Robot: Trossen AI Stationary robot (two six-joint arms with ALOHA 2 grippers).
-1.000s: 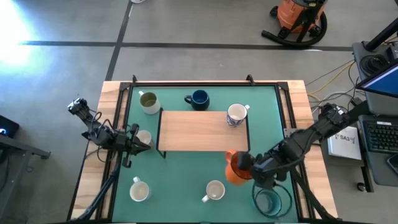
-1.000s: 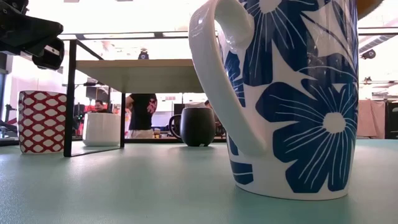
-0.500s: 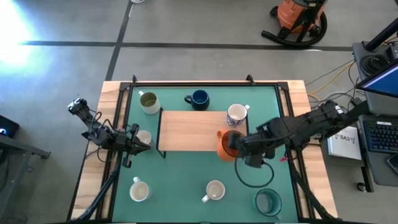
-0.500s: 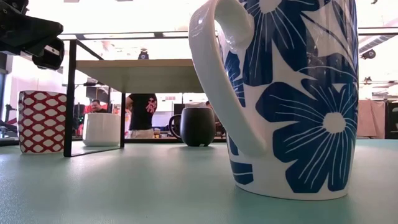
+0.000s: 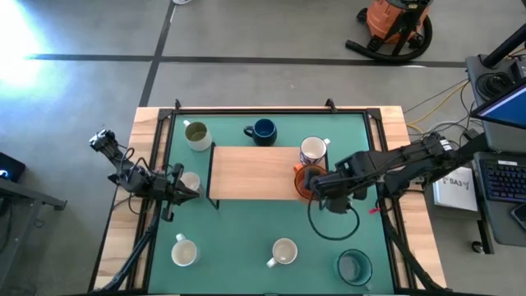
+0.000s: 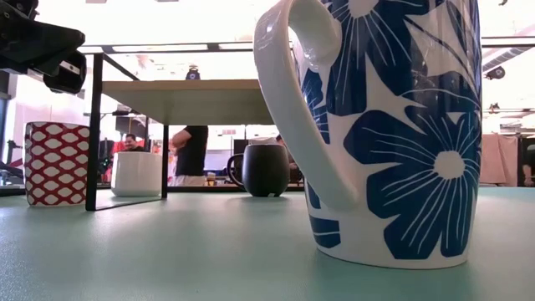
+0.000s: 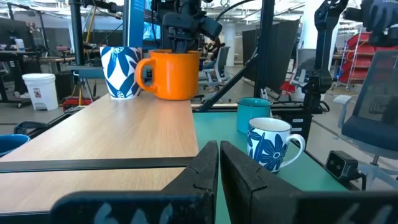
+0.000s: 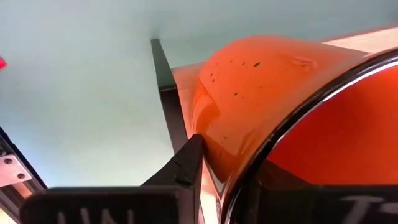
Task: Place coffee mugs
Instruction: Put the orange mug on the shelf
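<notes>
Green matting covers the table (image 5: 246, 238), and a low wooden shelf (image 5: 255, 172) on black legs stands at its middle. Next in bulk are the arms: the right arm reaches in from the right, its gripper (image 5: 316, 184) clamped on the rim of the orange mug (image 5: 306, 180), one finger inside and one outside as the right wrist view shows (image 8: 261, 118). That mug is at the shelf's right end, on or just above the wood; the left wrist view shows it (image 7: 172, 74) at the board's far edge with the gripper above it. The left arm waits at the table's left edge, its gripper (image 5: 187, 188) beside a cream mug (image 5: 191, 180), fingers (image 7: 202, 171) pressed together with nothing between them.

Of the mugs, the teal mug (image 5: 354, 265) at the near right corner is largest. A white mug with blue flowers (image 5: 313, 151) stands on the shelf's right end, near the orange one. The navy mug (image 5: 263, 131) and the olive green mug (image 5: 196, 134) sit behind the shelf. Two white mugs stand in front: one at the left (image 5: 183, 249), one near the middle (image 5: 283, 252). A red patterned mug (image 6: 56, 163) shows in the low view.
</notes>
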